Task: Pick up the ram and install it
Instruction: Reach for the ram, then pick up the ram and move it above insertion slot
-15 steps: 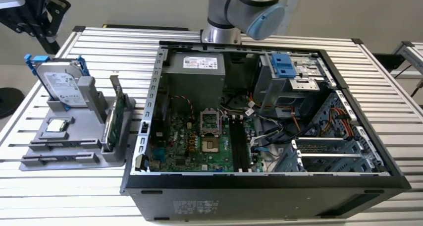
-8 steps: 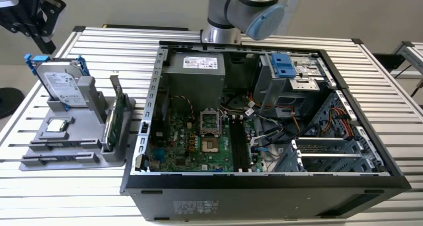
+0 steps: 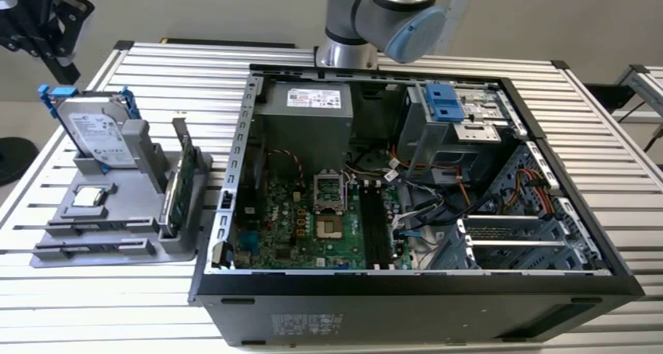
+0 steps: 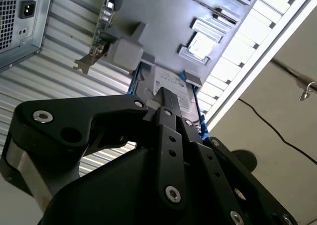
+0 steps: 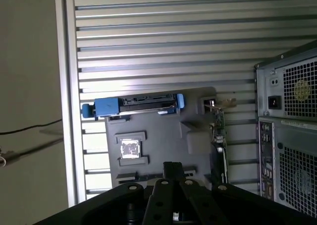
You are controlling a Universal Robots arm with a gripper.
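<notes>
My gripper [image 3: 62,65] hangs high over the table's far corner at the exterior view's left, above and behind the grey holder tray [image 3: 114,249]. Its black fingers [image 4: 167,97] are pressed together, shut, with nothing visible between them, as both wrist views show; the tips [image 5: 173,167] point down at the tray. The ram is out of view. The open computer case [image 3: 414,292] lies in the middle with its motherboard [image 3: 300,222] exposed. Long dark memory slots [image 3: 375,222] run along it; I cannot tell whether a stick sits in them.
On the tray stand a silver hard drive with blue rails [image 3: 98,133] and a green card with a metal bracket [image 3: 178,191]; a small chip [image 3: 91,197] lies flat. The arm's base [image 3: 358,28] rises behind the case. The slatted table [image 3: 104,307] surrounds everything.
</notes>
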